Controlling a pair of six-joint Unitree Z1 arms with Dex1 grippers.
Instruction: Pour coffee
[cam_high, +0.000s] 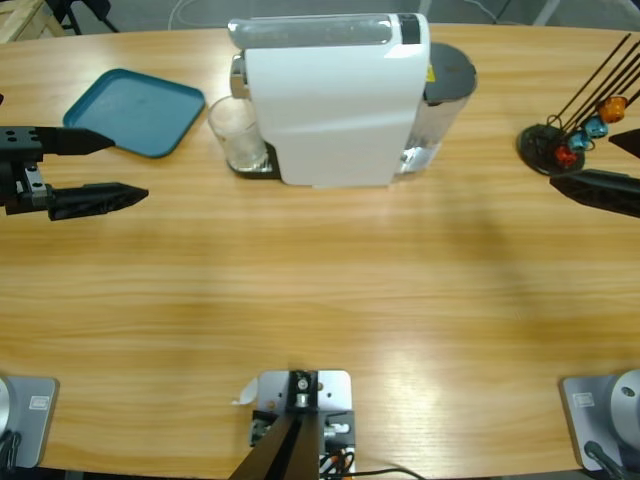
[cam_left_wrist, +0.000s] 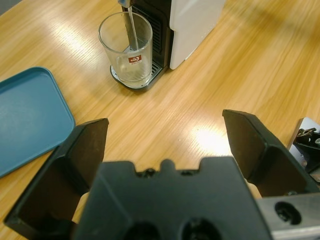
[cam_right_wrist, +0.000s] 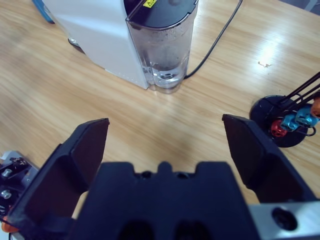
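Under the spout of the coffee machine (cam_high: 335, 100) sits a clear glass (cam_left_wrist: 126, 47), parked on the drip tray at the machine's left end as seen from above. A thin pale stream is running into it from the spout, and so far I only see a little clear-looking liquid at the bottom. Glass has a small red logo on it, too tiny to read. Machine is white with a see-through water tank (cam_right_wrist: 165, 50) at the right end; the tank has a bit of water low down and a yellow warning sticker on its dark lid, text unreadable.

Left of the glass lies a teal tray (cam_high: 135, 110) with nothing in it. Over at the right edge there's a black capsule stand (cam_high: 555, 145) with a few coloured pods, red, blue and orange.

Left gripper (cam_high: 95, 168) hovers near the tray, jaws spread wide, holding nothing. Right gripper (cam_right_wrist: 165, 145) is the same deal: wide open, nothing held, near the stand.
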